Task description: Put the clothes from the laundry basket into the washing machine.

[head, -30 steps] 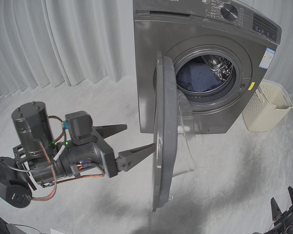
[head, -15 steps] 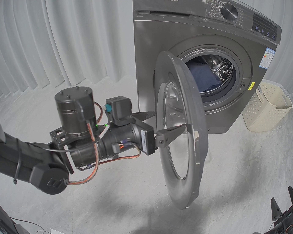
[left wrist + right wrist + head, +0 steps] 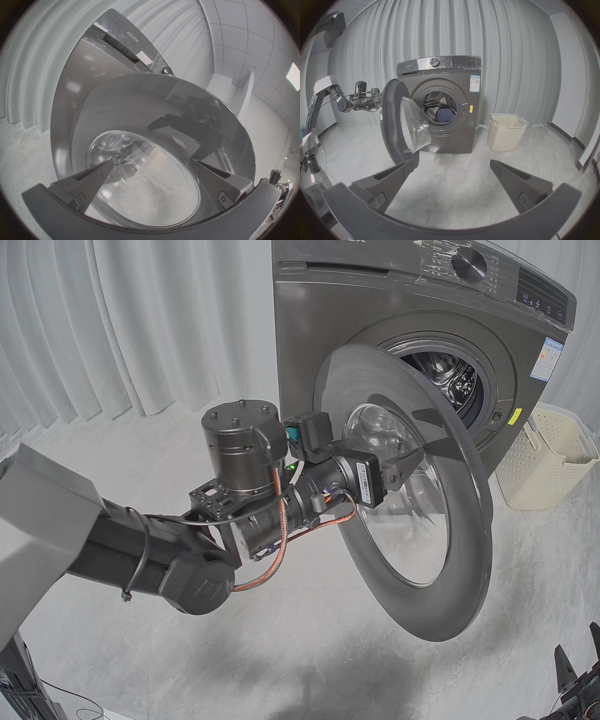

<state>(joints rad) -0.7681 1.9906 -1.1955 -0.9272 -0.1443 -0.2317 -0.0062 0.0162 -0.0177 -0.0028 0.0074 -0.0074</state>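
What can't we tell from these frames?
- Laundry basket contents: in the right wrist and head views, its own wall hides the bottom.
- Clothes in the drum: in the head view the door covers them; in the right wrist view they are too small to count.
- Right gripper: cut off by the head view's corner.

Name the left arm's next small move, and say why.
Probably press the round grey glass-windowed door on toward the drum opening of the grey washing machine until it shuts. The open left pincer has its tips at the door's outer face, the door stands partly ajar, and dark blue clothes already lie inside the drum.
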